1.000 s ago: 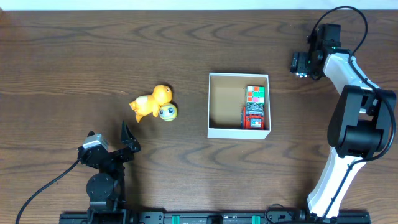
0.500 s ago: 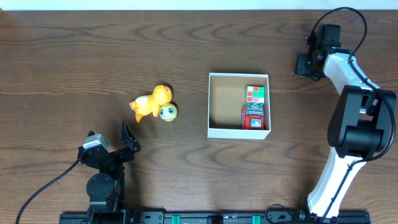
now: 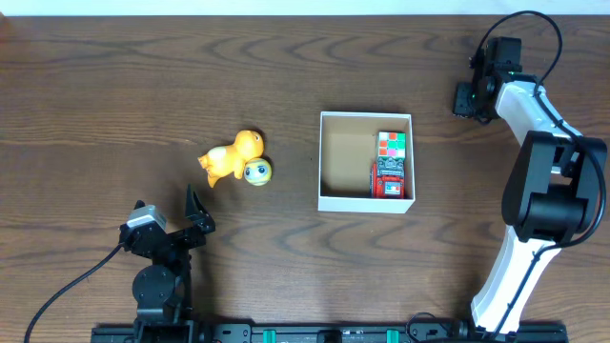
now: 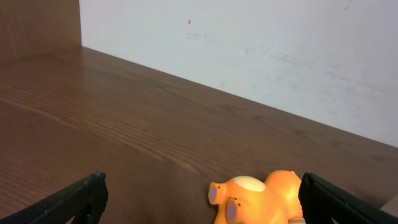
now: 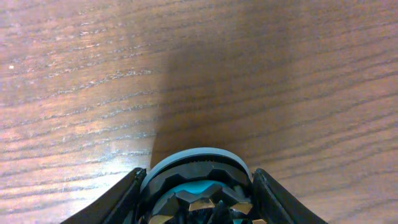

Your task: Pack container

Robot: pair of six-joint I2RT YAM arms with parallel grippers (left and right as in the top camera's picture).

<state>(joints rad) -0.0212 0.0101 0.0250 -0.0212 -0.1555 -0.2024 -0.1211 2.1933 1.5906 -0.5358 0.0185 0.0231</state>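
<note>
Right jaws have narrowed onto a round grey object (image 5: 196, 160). Left jaws stay wide open, orange toy (image 4: 261, 196) ahead.

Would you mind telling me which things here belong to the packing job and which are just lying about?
Job: container; Rubik's cube and red toy car inside it; orange toy figure and yellow ball with a face, on the table; round grey-and-black thing in the right gripper.

Lying about: black cable beside the left arm.
</note>
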